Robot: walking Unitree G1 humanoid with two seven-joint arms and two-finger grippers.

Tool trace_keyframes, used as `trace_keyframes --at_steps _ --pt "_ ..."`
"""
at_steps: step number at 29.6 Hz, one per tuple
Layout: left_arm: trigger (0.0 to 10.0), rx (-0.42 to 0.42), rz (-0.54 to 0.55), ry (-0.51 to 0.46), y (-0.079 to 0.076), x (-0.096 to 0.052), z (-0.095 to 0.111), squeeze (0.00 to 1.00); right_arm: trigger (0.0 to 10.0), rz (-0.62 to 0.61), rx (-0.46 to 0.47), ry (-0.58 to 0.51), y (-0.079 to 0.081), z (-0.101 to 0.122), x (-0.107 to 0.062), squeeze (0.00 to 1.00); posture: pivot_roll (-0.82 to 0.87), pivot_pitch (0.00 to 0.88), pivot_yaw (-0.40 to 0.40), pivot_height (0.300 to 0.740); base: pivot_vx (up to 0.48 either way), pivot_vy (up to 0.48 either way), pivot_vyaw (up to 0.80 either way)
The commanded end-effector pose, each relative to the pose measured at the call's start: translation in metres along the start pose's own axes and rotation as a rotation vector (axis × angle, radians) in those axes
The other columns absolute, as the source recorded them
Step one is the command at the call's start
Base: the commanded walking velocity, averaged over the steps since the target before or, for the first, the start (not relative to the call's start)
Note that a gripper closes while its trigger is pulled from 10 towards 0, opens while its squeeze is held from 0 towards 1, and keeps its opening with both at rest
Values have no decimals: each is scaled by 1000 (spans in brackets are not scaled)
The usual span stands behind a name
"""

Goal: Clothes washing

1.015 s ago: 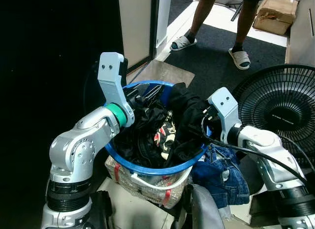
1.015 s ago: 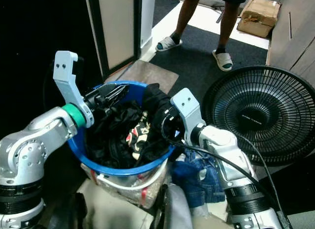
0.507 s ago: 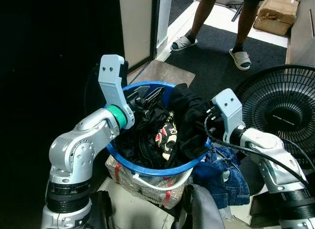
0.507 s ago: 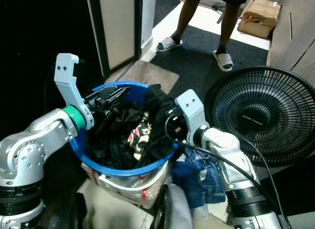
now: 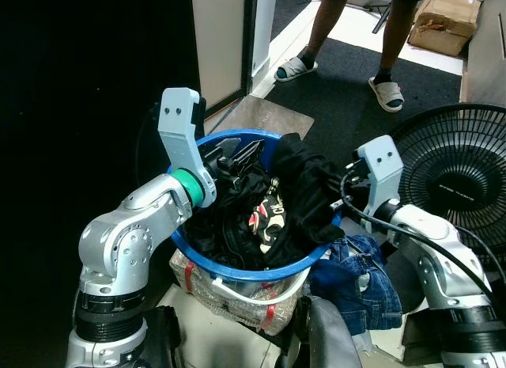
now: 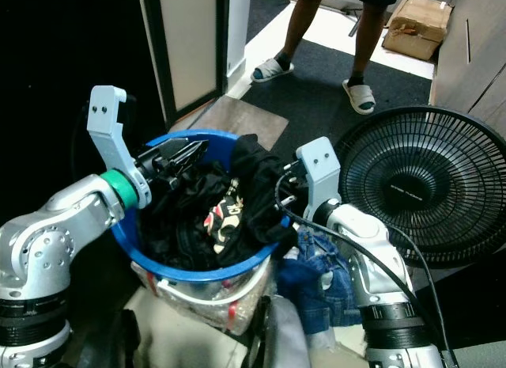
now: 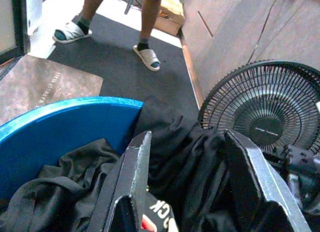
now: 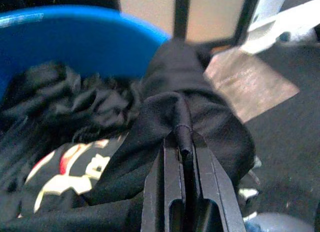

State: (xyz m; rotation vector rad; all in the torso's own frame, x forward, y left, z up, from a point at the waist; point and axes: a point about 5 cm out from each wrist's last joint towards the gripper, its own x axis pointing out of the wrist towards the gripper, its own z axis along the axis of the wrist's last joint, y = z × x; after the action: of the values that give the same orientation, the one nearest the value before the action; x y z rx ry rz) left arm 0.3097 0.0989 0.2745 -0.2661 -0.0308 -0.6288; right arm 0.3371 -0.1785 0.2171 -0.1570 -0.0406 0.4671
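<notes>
A blue laundry basket [image 5: 237, 267] is sitting at the centre of the head views, heaped with dark clothes, and a black electric fan [image 5: 462, 174] is standing at about three o'clock from it, just beside the right arm. At twelve o'clock, well apart on a dark carpet [image 5: 348, 83], a person's legs in grey slippers [image 5: 296, 67] are standing, with a cardboard box [image 5: 444, 21] at about one o'clock beyond them. A brown mat [image 7: 45, 85] is lying between the basket and the carpet; it is carrying a line of printed writing, too small and blurred to read. A blue denim garment [image 5: 360, 277] is lying on the floor beside the basket at about four o'clock. A black garment [image 5: 304, 190] is draping over the basket rim at three o'clock, and the right gripper [image 8: 183, 157] is pinching a fold of it, the two fingers nearly closed with cloth between them. The left gripper [image 7: 187, 192] is hovering over the heap at ten o'clock, its fingers [image 7: 132, 187] spread apart with nothing between them. Among the dark clothes a printed piece [image 5: 265, 218] is showing red and cream lettering; the letters "CK" are legible in the left wrist view, the rest being hidden in folds.
</notes>
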Motion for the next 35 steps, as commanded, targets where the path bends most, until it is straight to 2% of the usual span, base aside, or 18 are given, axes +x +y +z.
trace_keyframes --at_steps 1,5,6,8,9,10,11,12,14,16,18,22,24,26,27,28,29,35 --pt "10000 -9 -2 25 0 0 -5 0 0 -27 4 -53 -3 6 -3 0 49 242 21 561 0 0 0" --pt "10000 -10 2 27 0 -1 -6 0 0 -175 -10 -233 -10 31 -4 0 49 239 21 561 0 0 0" --pt "10000 -11 8 27 1 0 -7 0 9843 -234 -51 -310 -11 45 -5 0 51 233 24 561 0 0 0" --pt "10000 -17 17 25 1 0 -8 0 10000 -311 -106 -425 -12 68 -9 0 50 229 27 561 0 0 0" --pt "10000 -17 17 25 1 0 -8 0 10000 -311 -106 -425 -12 68 -9 0 50 229 27 561 0 0 0" --pt "10000 -24 19 23 0 1 -9 0 10000 -360 -133 -508 -14 87 -12 0 44 223 32 561 0 0 0" --pt "10000 -24 19 23 0 1 -9 0 10000 -360 -133 -508 -14 87 -12 0 44 223 32 561 0 0 0" --pt "10000 -34 18 24 -1 3 -12 0 10000 -435 -167 -646 -20 120 -17 0 34 216 37 561 0 0 0" --pt "10000 -34 18 24 -1 3 -12 0 10000 -435 -167 -646 -20 120 -17 0 34 216 37 561 0 0 0" --pt "10000 -36 16 26 -2 4 -13 0 10000 -459 -178 -695 -23 134 -19 0 32 214 37 561 0 0 0" --pt "10000 -39 13 28 -3 5 -14 0 10000 -497 -150 -799 -32 161 -21 0 31 207 40 561 0 0 0" --pt "10000 -39 12 28 -3 6 -14 0 10000 -498 -122 -831 -35 170 -22 0 30 205 40 561 0 0 0" --pt "10000 -38 17 29 -2 6 -15 0 10000 -502 -70 -872 -43 186 -21 0 26 200 33 561 0 0 0" --pt "10000 -38 21 29 -2 5 -16 0 10000 -506 -64 -845 -46 183 -17 0 28 199 28 561 0 0 0" --pt "10000 -35 29 27 -2 5 -18 0 10000 -515 -50 -756 -47 165 -8 0 34 196 23 561 0 0 0" --pt "10000 -35 29 27 -2 5 -18 0 10000 -515 -50 -756 -47 165 -8 0 34 196 23 561 0 0 0" --pt "10000 -28 41 19 -3 3 -18 0 10000 -519 -40 -707 -42 147 -5 0 40 192 19 561 0 0 0" --pt "10000 16 91 -37 1 0 -12 0 10000 -526 -8 -674 -31 124 -9 0 44 180 13 561 0 0 0"
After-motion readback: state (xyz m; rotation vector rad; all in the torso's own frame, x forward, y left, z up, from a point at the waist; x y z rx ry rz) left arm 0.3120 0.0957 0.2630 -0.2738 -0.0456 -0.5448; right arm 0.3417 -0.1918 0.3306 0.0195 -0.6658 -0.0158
